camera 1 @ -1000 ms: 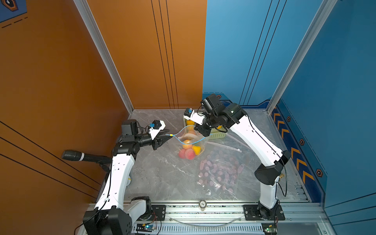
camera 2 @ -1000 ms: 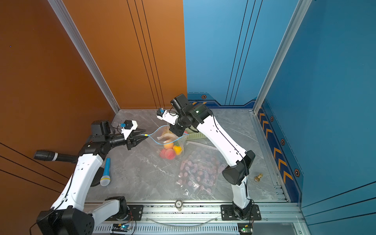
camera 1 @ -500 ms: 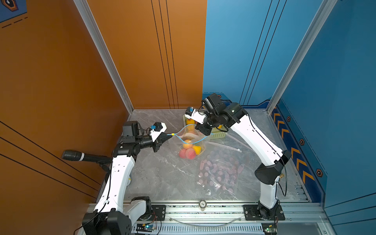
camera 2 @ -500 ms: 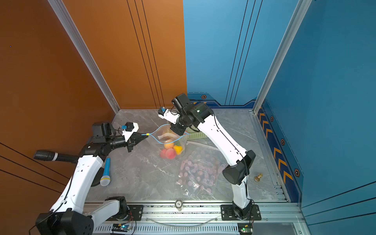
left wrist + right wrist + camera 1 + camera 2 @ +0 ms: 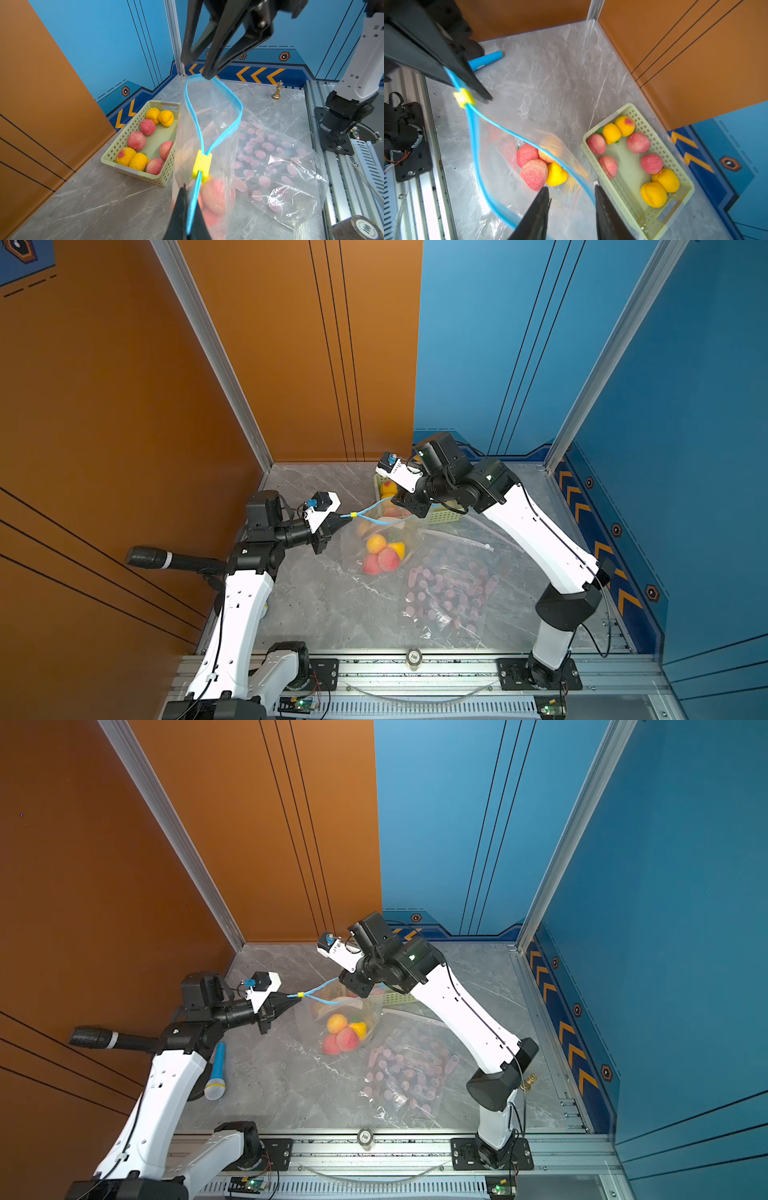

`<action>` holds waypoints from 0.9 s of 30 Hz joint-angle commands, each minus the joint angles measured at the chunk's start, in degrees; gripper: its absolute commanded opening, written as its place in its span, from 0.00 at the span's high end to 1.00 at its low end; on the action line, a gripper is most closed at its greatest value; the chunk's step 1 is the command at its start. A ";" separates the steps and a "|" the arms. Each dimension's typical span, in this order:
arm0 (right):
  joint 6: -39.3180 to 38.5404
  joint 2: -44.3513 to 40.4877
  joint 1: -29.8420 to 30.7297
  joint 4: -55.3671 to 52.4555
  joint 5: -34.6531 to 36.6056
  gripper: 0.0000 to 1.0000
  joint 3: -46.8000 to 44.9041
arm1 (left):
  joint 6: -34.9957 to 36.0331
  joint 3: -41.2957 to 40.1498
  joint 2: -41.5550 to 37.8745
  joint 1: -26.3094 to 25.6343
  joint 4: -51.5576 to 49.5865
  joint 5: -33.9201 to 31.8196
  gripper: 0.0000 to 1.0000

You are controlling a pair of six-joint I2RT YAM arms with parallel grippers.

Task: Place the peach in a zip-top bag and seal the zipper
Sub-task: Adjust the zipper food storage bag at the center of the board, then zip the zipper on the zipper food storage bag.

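right wrist view: green basket [image 5: 656, 145] beside zip-top bag [image 5: 492, 166].

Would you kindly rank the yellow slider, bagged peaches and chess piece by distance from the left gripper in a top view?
1. Yellow slider: just off the left gripper's tips.
2. Bagged peaches: below it, centre.
3. Chess piece: far off, right side.

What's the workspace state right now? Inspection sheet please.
Surface: grey marble tabletop, no spills seen.
Job's things: zip-top bag mouth open, yellow slider beside left gripper; peaches inside, more in green basket.
Clutter: bag of pink pieces, blue microphone, black microphone, gold chess piece.
Grippers: left jaws shut on zipper strip; right gripper jaws open at bag rim.
Cables: black lead by right arm base.
Surroundings: orange panels, blue panels.
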 commanded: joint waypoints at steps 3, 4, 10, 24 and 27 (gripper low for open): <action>4.95 -5.61 2.42 14.89 1.35 0.58 -5.51 | -0.88 -1.73 -0.67 -0.50 1.33 -0.24 1.00; 5.83 -6.01 2.34 15.98 -0.64 0.58 -5.89 | -0.85 -1.82 -0.72 -0.50 1.33 -0.13 1.00; 4.75 -3.81 3.73 15.58 -6.14 0.60 -5.08 | -0.65 -1.75 -0.83 -0.59 1.45 0.14 1.00; -2.01 2.65 7.54 8.58 -6.40 0.78 -0.12 | 0.22 -2.50 -0.89 -0.59 1.44 0.57 1.00; -3.06 3.38 7.55 8.09 -6.68 0.76 0.12 | 0.20 -2.46 -0.93 -0.59 1.49 0.75 1.00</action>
